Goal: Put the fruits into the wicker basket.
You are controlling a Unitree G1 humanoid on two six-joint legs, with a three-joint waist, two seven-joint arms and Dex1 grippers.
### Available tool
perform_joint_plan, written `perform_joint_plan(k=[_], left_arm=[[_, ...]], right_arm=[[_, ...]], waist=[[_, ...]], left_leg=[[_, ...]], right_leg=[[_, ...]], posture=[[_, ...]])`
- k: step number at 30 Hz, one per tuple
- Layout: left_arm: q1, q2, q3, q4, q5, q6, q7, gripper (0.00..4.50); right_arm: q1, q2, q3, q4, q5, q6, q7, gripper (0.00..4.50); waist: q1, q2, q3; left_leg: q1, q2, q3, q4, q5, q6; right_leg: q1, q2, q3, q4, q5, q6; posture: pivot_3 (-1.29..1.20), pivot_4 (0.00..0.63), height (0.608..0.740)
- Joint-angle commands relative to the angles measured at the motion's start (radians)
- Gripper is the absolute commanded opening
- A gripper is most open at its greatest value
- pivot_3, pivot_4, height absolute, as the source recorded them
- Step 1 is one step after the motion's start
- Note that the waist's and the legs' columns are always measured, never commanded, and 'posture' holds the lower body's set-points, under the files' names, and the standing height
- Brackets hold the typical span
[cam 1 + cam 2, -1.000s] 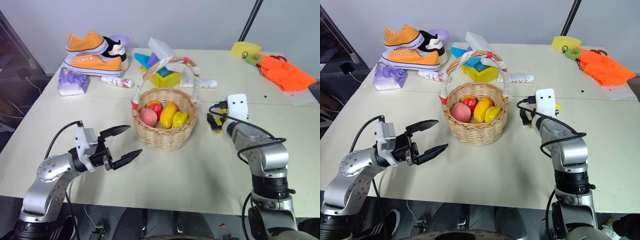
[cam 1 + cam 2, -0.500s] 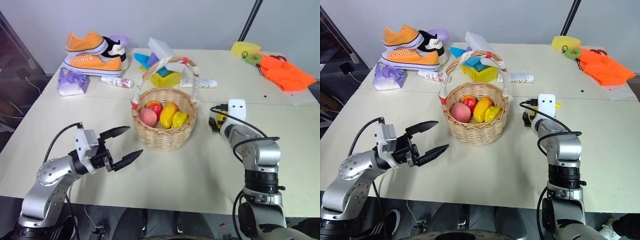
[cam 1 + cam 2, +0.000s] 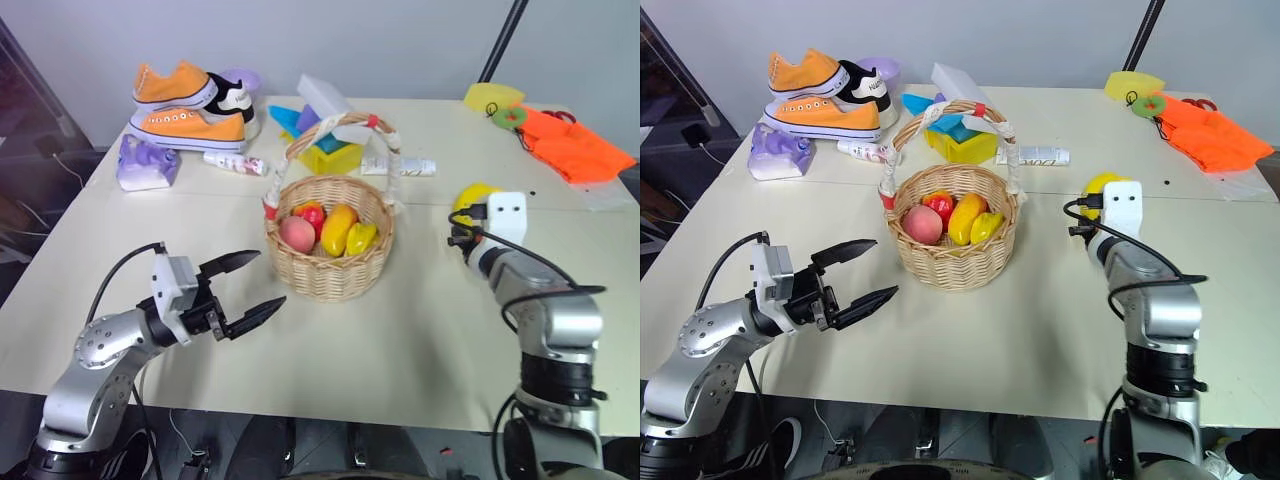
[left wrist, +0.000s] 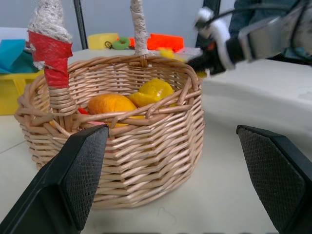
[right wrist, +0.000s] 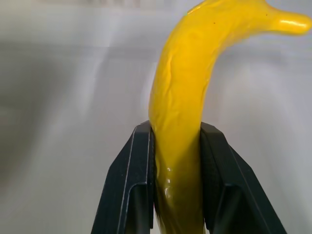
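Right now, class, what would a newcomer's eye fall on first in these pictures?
Probably the wicker basket at the table's middle, already holding a peach, a mango and other fruits. Next, the yellow banana clamped in the right gripper beside the basket, then the orange sneakers stacked at the far left corner.

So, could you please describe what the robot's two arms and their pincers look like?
Both arms are silver-grey metal with rounded joint housings and darker bands, and a black cable loops along each forearm. Each wrist carries a white, boxy camera block. The left pincer has two black, tapering, pointed fingers; in its wrist view their inner pads show a fine cross-hatched texture. The right pincer has matching flat black fingers.
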Motion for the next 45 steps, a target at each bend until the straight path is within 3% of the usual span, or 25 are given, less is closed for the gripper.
perform_joint_plan(k=[1,3,5,14,19,26,34,37,41,45], left_arm=[[-0.004,0.006,0.033,0.000,-0.016,-0.015,-0.008,4.50],[-0.012,0.010,0.041,0.018,-0.009,-0.027,-0.018,4.50],[-0.030,0.012,0.046,0.038,-0.010,-0.029,-0.024,4.50],[-0.048,0.005,0.042,0.054,-0.007,-0.026,-0.040,4.50],[-0.047,0.002,0.039,0.044,-0.003,-0.024,-0.035,4.50],[-0.037,-0.027,0.034,0.031,0.010,-0.032,0.006,4.50],[-0.008,-0.041,0.038,-0.003,0.017,-0.037,0.049,4.50],[0.010,-0.047,0.032,-0.025,0.019,-0.035,0.062,4.50],[0.028,-0.046,0.037,-0.034,0.014,-0.034,0.068,4.50],[0.028,-0.037,0.047,-0.033,0.009,-0.034,0.062,4.50]], right_arm=[[0.103,-0.140,-0.134,-0.143,0.221,-0.106,0.367,1.02],[0.201,-0.300,-0.179,-0.151,0.276,-0.137,0.589,1.02],[0.250,-0.392,-0.205,-0.128,0.305,-0.159,0.684,1.02],[0.258,-0.456,-0.183,-0.285,0.488,-0.101,0.737,1.02],[0.065,-0.399,0.000,-0.306,0.536,-0.048,0.634,1.02],[-0.147,-0.290,0.289,-0.176,0.359,-0.124,0.574,1.02],[-0.278,-0.169,0.403,-0.002,0.221,-0.243,0.571,1.02],[-0.286,-0.154,0.403,0.023,0.194,-0.256,0.566,2.08],[-0.277,-0.163,0.374,-0.005,0.206,-0.237,0.566,4.04],[-0.234,-0.179,0.275,-0.059,0.256,-0.244,0.564,4.04]], waist=[[0.002,0.000,0.000],[0.008,0.004,0.002],[0.005,0.003,0.003],[0.004,0.000,0.004],[-0.001,-0.001,0.005],[0.004,-0.002,0.005],[0.001,-0.002,0.004],[0.000,-0.002,0.004],[0.001,-0.002,0.004],[0.003,-0.002,0.004]], left_leg=[[0.000,0.000,0.000,-0.001,0.000,0.000],[0.000,0.000,0.000,0.000,0.000,0.001],[0.000,0.001,0.000,0.000,-0.001,0.002],[0.000,0.008,0.008,0.000,-0.001,0.002],[0.000,0.008,0.008,0.000,-0.001,0.002],[-0.002,0.009,0.008,-0.001,-0.001,0.002],[-0.002,0.009,0.009,-0.001,-0.001,0.002],[-0.002,0.009,0.009,-0.001,-0.001,0.002],[-0.002,0.009,0.009,0.000,-0.001,0.002],[-0.002,0.009,0.009,0.000,-0.001,0.002]], right_leg=[[0.001,0.000,0.000,-0.001,0.000,0.000],[0.002,0.000,0.000,-0.003,0.000,0.001],[0.005,0.000,-0.001,-0.009,0.002,0.004],[0.002,0.000,-0.003,-0.012,0.005,0.005],[0.002,0.000,-0.003,-0.013,0.006,0.004],[0.000,-0.001,-0.003,-0.014,0.007,0.002],[-0.001,-0.001,-0.003,-0.014,0.009,0.000],[-0.001,-0.001,-0.003,-0.014,0.009,0.000],[0.000,-0.001,-0.003,-0.014,0.009,-0.001],[-0.001,-0.001,-0.003,-0.014,0.009,-0.001]], posture=[[0.00,0.150,0.740],[0.00,0.150,0.740],[0.00,0.150,0.740],[0.00,0.150,0.740],[0.00,0.150,0.740],[0.00,0.150,0.740],[0.00,0.150,0.740],[0.00,0.150,0.740],[0.00,0.150,0.740],[0.00,0.150,0.740]])
